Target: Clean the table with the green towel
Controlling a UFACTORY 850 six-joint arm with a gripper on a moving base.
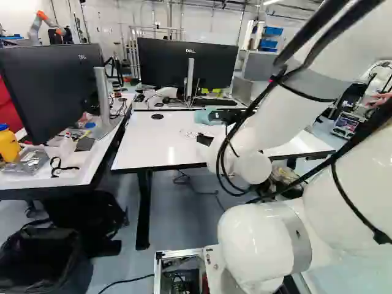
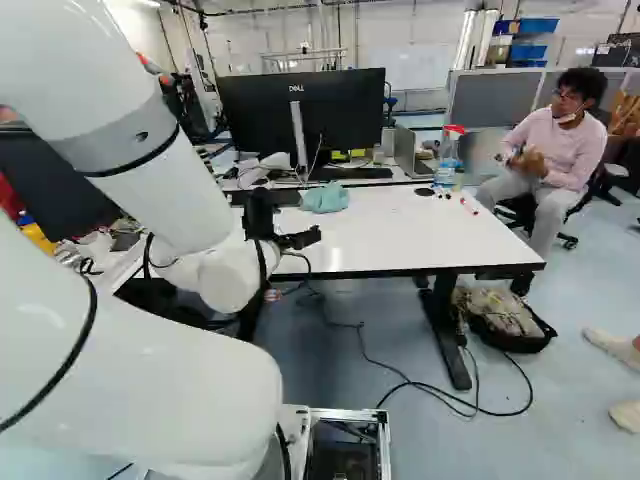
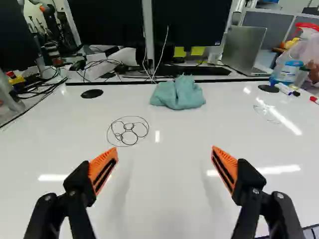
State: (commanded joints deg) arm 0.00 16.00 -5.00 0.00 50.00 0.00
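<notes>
My jaws stand wide apart with nothing between them, their orange pads (image 3: 103, 168) facing each other across open air above the white tabletop (image 3: 164, 204). The green towel (image 3: 178, 93) lies in a crumpled heap ahead of me, near the far edge of the tabletop and well apart from both my fingers. Between it and me, dark looping lines (image 3: 128, 131) mark the white surface, small rings inside a larger one. A black disc (image 3: 91, 93) is set into the surface on one side of the towel, and another black disc (image 3: 268, 88) on the other side, with fainter squiggles (image 3: 266, 113) near it. Just beyond that second disc I see a spray bottle (image 3: 285, 69) with a red top, and a blue-capped marker (image 3: 283, 88) lies close by it. Behind the towel, on a farther desk (image 2: 405, 187), are a black monitor (image 2: 345, 110), a keyboard (image 2: 350, 173) and an open laptop (image 3: 244, 47). At the left of the left base view, another monitor (image 1: 52, 86) stands on a side desk (image 1: 67, 177), with a yellow bottle (image 1: 8, 146) near it. My white arm (image 2: 140, 370) reaches forward from the base.
</notes>
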